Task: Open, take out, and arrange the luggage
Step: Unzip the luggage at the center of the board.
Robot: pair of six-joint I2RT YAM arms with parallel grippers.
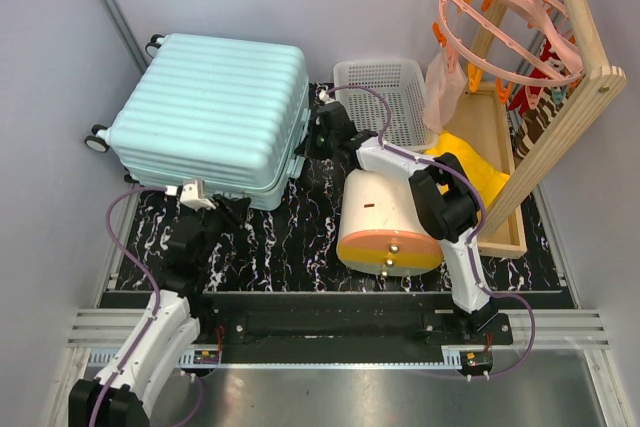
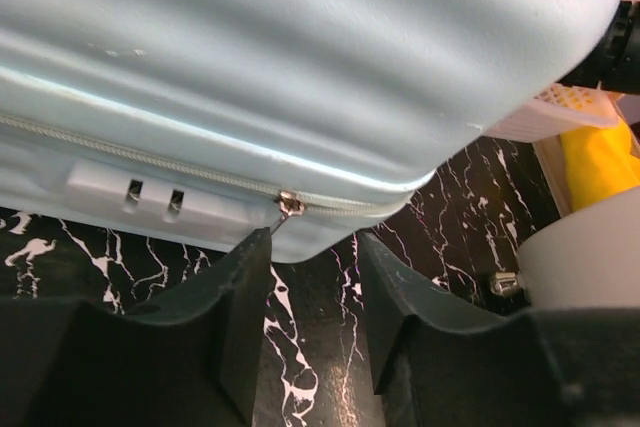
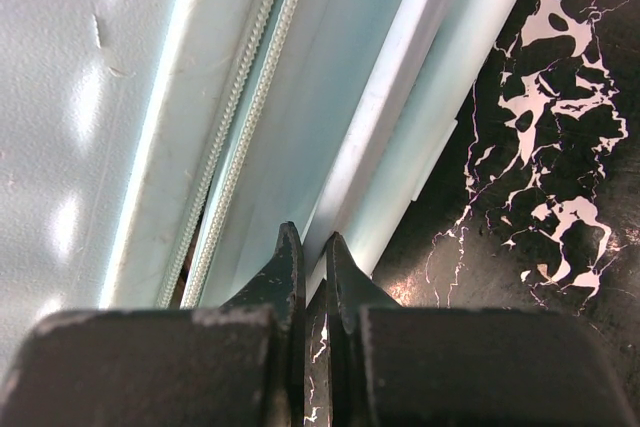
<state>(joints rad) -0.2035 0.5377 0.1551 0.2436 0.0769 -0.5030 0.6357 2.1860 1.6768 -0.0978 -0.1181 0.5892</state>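
Luggage (image 1: 210,112) lies lid-down at ten o'clock on the worktop (image 1: 290,237). Left gripper (image 2: 312,247), jaws released, fronts the zipper pull (image 2: 289,205); right gripper (image 3: 310,247), jaws clenched, sits at the shell's three o'clock side. Centre the pull before pinching.

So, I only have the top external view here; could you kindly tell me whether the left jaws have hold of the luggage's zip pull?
Observer: No; the left jaws stand open, and the zip pull on the luggage sits just off one fingertip, not between them.
Operator: Thank you. And the right jaws?
Observer: The right jaws are shut, tips at a pale ridge on the luggage's side; whether they pinch it I cannot tell.
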